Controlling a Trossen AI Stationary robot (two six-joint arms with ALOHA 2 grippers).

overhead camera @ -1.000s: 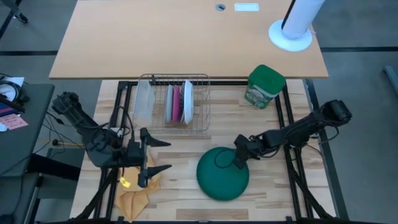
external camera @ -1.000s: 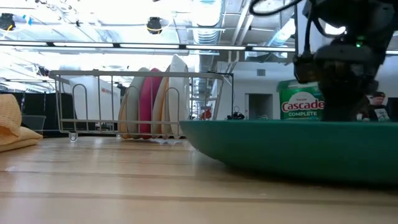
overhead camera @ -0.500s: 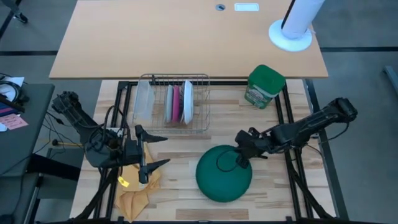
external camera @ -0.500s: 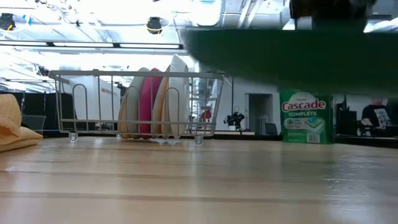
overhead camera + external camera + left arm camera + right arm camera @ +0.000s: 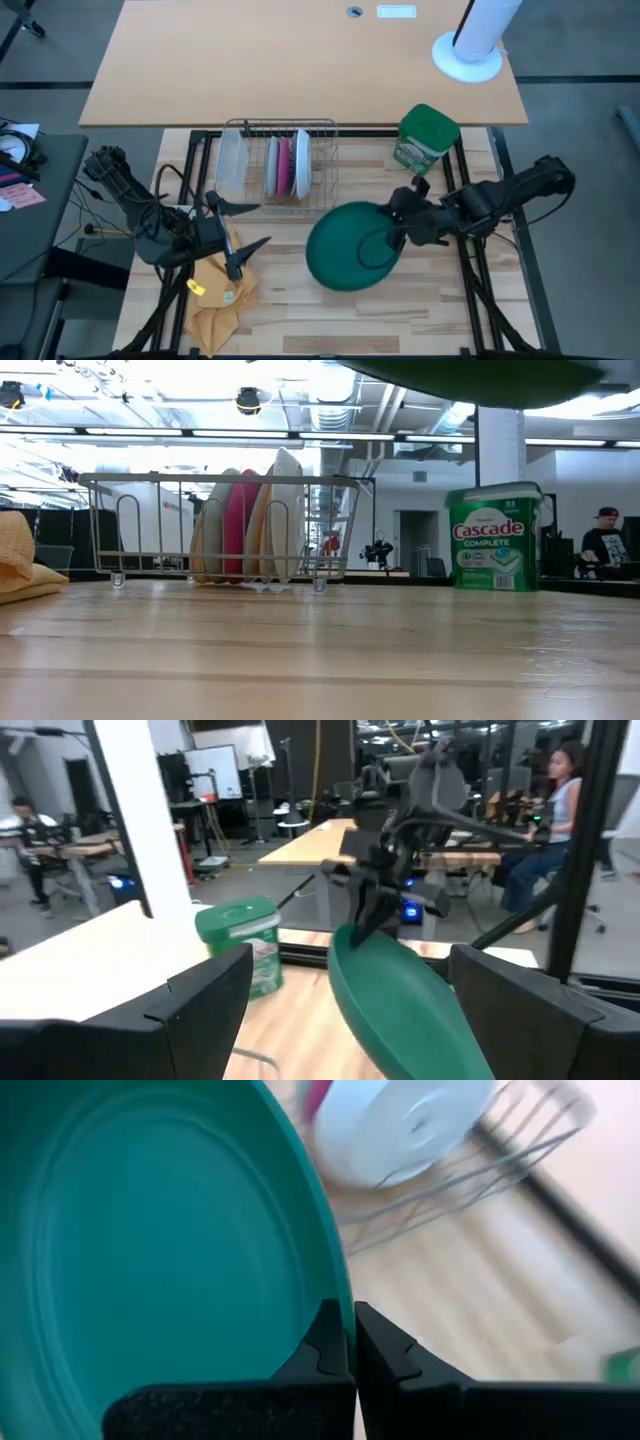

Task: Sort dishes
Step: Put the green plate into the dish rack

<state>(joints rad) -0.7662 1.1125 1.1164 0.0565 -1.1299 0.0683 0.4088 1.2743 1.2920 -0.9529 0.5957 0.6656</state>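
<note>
A large dark green plate (image 5: 345,248) hangs above the middle of the table with my right gripper (image 5: 397,236) shut on it. In the low view only its underside (image 5: 480,374) shows, at the top. A wire rack (image 5: 283,168) at the far middle holds small plates standing on edge: grey, pink (image 5: 240,525) and white (image 5: 302,163). My left gripper (image 5: 248,226) stands open above a yellow cloth (image 5: 222,298) at the near left, pointing toward the green plate (image 5: 400,1010) and touching nothing. My right gripper pinches the green plate's rim (image 5: 336,1292) between its two fingers, one on each face, on the side toward the table's right edge. The fingers come from the right, slanting down. The plate is lifted clear of the table and tilted.
A green canister (image 5: 427,138) stands at the far right, and a frosted container (image 5: 230,160) sits at the rack's left end. Bare wood lies under and in front of the raised plate. People show in the room beyond the table.
My right gripper has risen with the green plate, which lay on the table and now hangs clear of it, tilted and shifted a little toward the rack. My left gripper has swung a little toward the rack.
</note>
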